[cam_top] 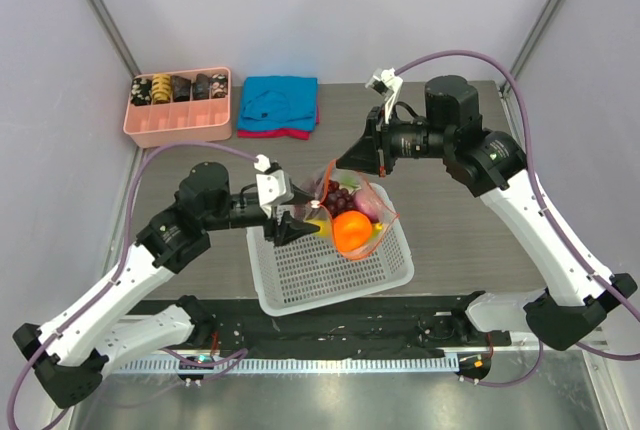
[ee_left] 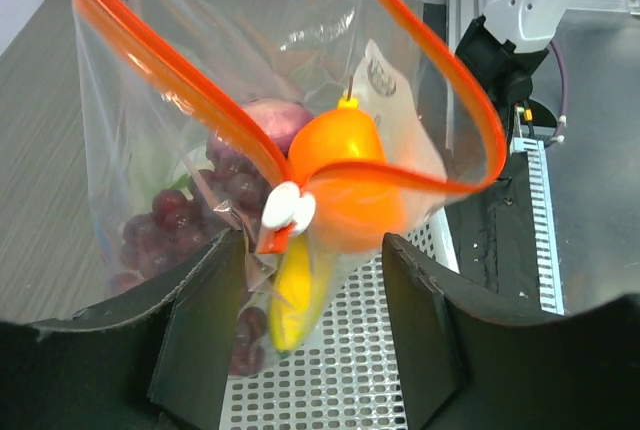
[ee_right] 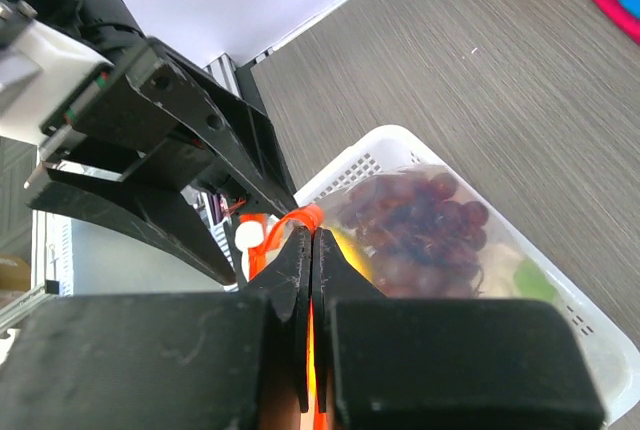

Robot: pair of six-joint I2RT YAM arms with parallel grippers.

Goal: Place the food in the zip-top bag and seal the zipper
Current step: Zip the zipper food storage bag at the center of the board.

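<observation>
The clear zip-top bag [cam_top: 352, 212] hangs over the white mesh basket [cam_top: 320, 280]. It holds an orange [cam_top: 350, 232], dark purple grapes [cam_top: 342, 195], a yellow banana [ee_left: 295, 290] and a purple onion [ee_left: 275, 120]. My right gripper [cam_top: 338, 163] is shut on the orange-red zipper [ee_right: 305, 218] at the bag's far top corner and holds it up. My left gripper [cam_top: 292, 225] is open, its fingers [ee_left: 205, 335] on either side of the bag's near end, just below the white slider [ee_left: 288, 208]. The bag's mouth gapes open in the left wrist view.
A pink tray [cam_top: 180, 128] with dark items stands at the back left. A blue cloth [cam_top: 280, 100] lies on a red one beside it. The basket's back left part [ee_left: 370, 370] lies under the left fingers. The table's metal front rail [cam_top: 330, 360] runs between the arm bases.
</observation>
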